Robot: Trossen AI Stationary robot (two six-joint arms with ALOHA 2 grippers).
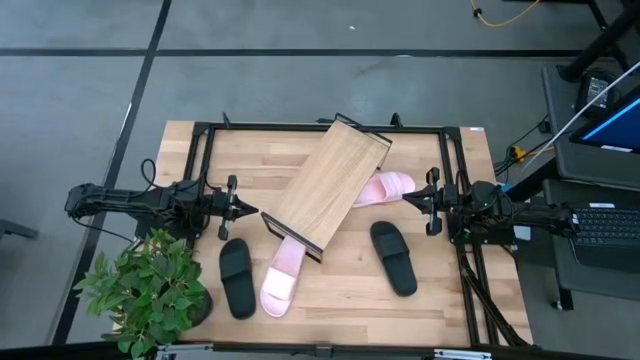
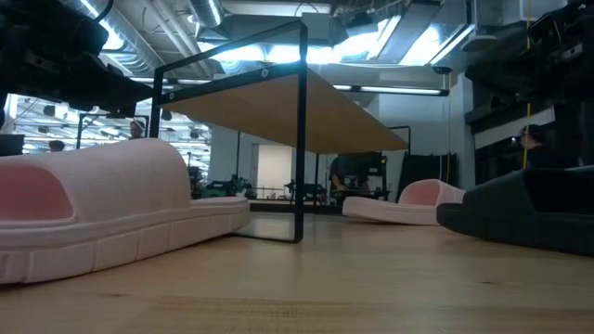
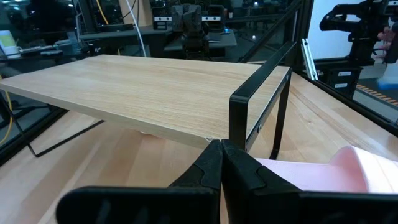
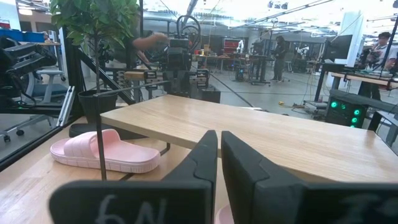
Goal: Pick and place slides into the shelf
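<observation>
The shelf (image 1: 330, 185), a light-wood board on a thin black frame, stands diagonally at mid-table on its frame legs (image 2: 299, 232). One pink slide (image 1: 385, 187) lies by its right side, partly under the board. The other pink slide (image 1: 280, 275) lies near the front, its far end under the shelf's lower corner. One black slide (image 1: 237, 277) lies left of that, another (image 1: 393, 257) toward the right. My left gripper (image 1: 250, 212) hovers shut left of the shelf (image 3: 143, 93). My right gripper (image 1: 408, 200) hovers shut by the right pink slide, facing the shelf (image 4: 249, 134).
A potted plant (image 1: 150, 290) stands at the table's near left corner. A black metal frame (image 1: 320, 127) rims the tabletop. A keyboard and screen (image 1: 605, 225) sit off the right edge. People stand in the room beyond the table (image 4: 379, 50).
</observation>
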